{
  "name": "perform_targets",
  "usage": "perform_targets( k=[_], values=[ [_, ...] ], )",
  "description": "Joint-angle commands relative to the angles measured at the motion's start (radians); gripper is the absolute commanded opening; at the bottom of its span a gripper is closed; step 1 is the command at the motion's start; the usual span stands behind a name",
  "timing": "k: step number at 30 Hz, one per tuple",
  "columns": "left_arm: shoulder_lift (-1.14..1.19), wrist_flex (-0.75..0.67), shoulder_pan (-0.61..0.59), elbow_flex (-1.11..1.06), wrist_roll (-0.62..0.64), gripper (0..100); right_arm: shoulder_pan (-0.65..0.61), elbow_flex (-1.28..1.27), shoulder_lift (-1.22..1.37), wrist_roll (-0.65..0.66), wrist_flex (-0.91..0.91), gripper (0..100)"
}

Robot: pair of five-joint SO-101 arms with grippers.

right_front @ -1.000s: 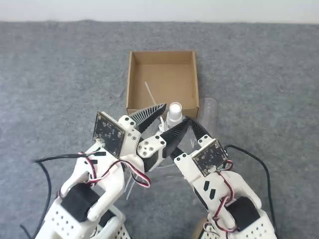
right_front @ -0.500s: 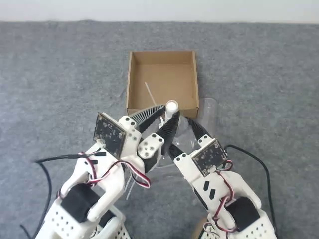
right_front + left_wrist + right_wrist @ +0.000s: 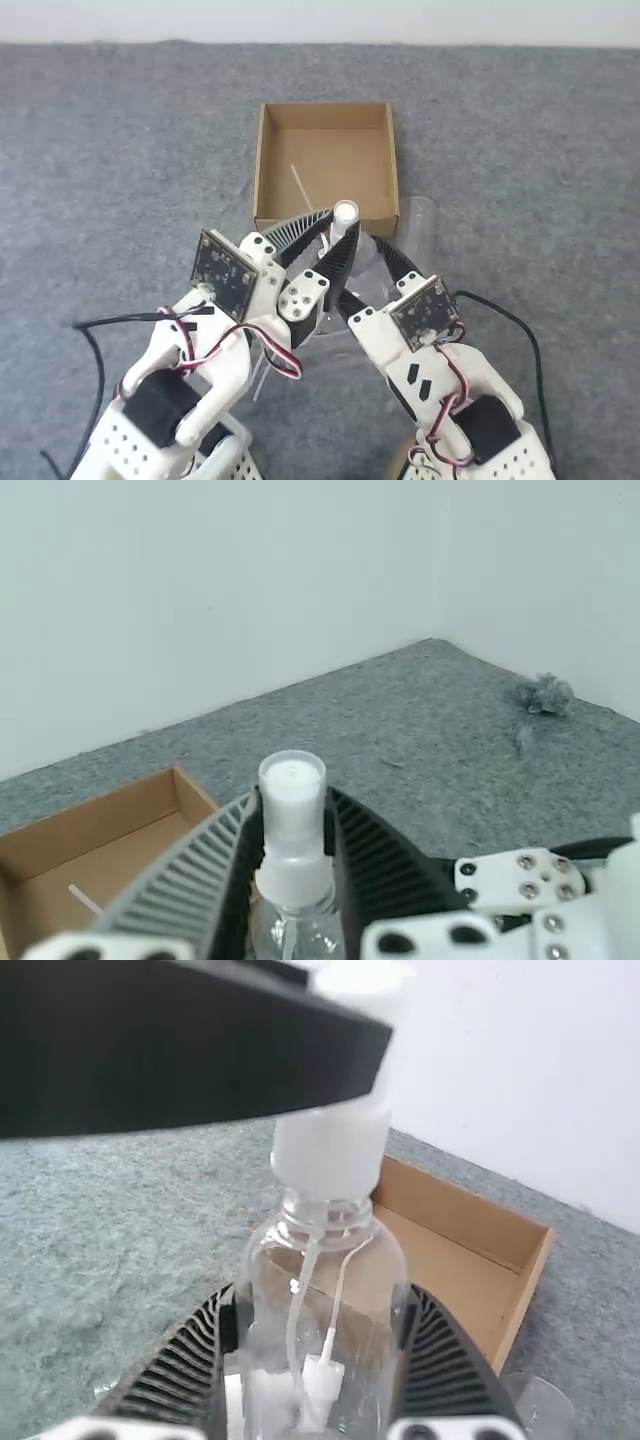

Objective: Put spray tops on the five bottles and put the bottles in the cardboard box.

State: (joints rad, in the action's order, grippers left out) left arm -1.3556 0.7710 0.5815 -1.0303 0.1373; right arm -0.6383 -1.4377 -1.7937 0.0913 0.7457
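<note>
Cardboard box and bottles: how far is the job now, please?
Done: nothing; the cardboard box holds no bottle, only a thin white stick. In hand: the right gripper, jaws shut, holds a clear bottle; the left gripper clamps the spray top on its neck. Left: boxing it, then the others.

You are looking at what reads as a robotics lab or a maker's test bench. The table is covered in plain grey carpet [image 3: 110,150] and stands against blank white walls [image 3: 200,570] that meet in a corner, with a tuft of lint [image 3: 542,693] lying on the grey covering. Your left arm [image 3: 190,375] and right arm [image 3: 465,395] are white plastic builds with uncovered circuit boards [image 3: 221,270], visible screw heads [image 3: 517,861], loose red, white and black wires [image 3: 283,365] and a black cable [image 3: 115,318] trailing across the carpet.
</note>
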Motion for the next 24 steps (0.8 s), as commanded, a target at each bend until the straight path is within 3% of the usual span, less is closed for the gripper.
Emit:
perform_targets(
  k=[1,9,19,24],
  values=[
    [-0.015,-0.003,-0.005,0.005,0.029,1,0.018,0.052,-0.022,-0.034,-0.044,0.7],
    [-0.015,-0.035,0.097,-0.048,0.025,1,0.073,0.052,-0.022,-0.064,-0.084,0.7],
    [-0.015,-0.061,0.103,-0.065,0.023,2,0.082,0.052,-0.022,-0.061,-0.081,0.7],
    [-0.015,-0.06,0.1,-0.065,0.028,11,0.093,0.051,-0.022,-0.057,-0.077,0.7]
  ],
)
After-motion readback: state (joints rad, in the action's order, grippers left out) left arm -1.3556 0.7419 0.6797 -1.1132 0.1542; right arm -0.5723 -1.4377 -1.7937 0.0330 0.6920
